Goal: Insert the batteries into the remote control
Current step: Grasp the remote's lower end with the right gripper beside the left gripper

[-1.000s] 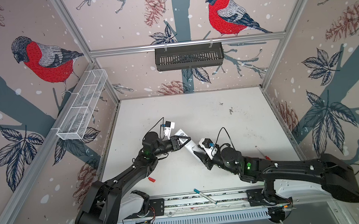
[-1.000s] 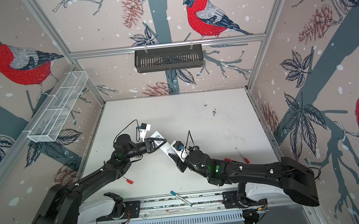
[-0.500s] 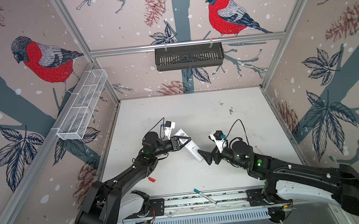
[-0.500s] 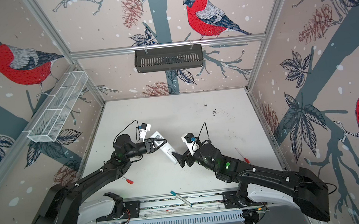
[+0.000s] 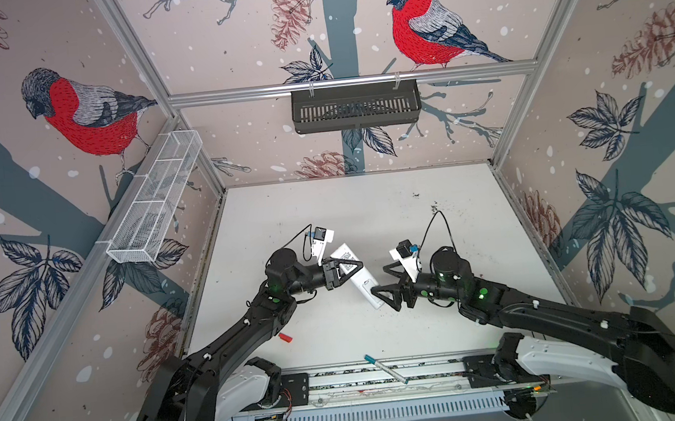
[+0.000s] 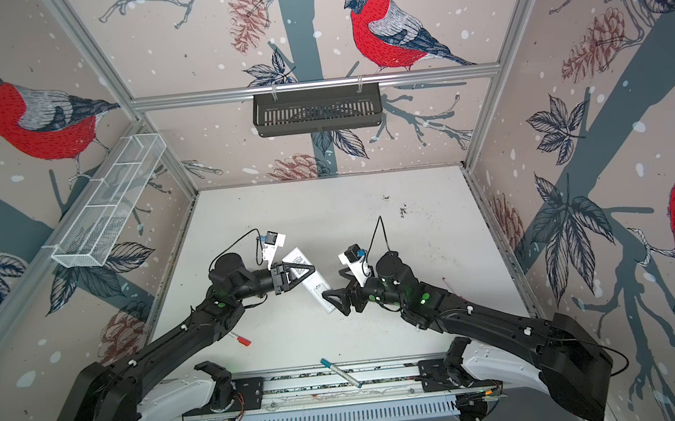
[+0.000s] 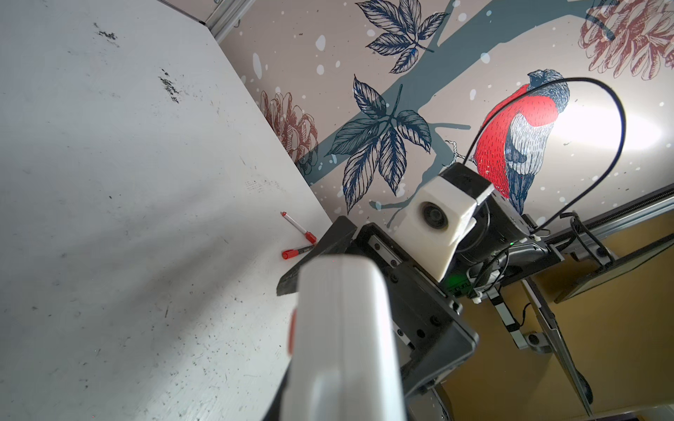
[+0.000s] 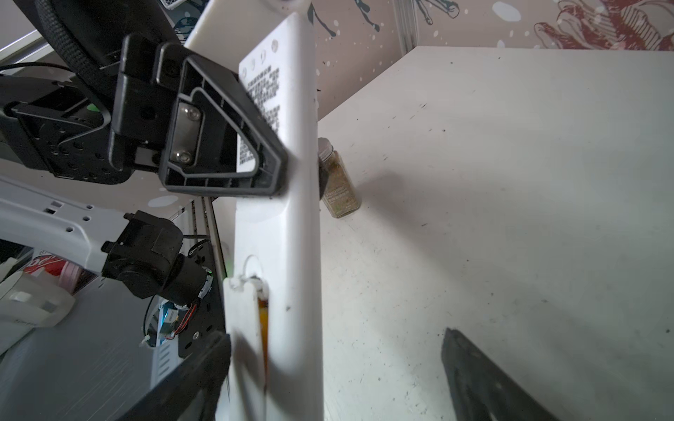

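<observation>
Remote control (image 5: 362, 286) held clear of counter (image 5: 327, 212)
Left pincer (image 5: 351, 268) clamps its labelled middle; right pincer (image 5: 378, 278) stands open beside its lower end, where an orange battery (image 8: 263, 328) shows in the compartment

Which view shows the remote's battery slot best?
Right wrist: remote control close up, orange battery visible beside the cover. Both top views show it small in the left gripper; left wrist, only a blurred end.
</observation>
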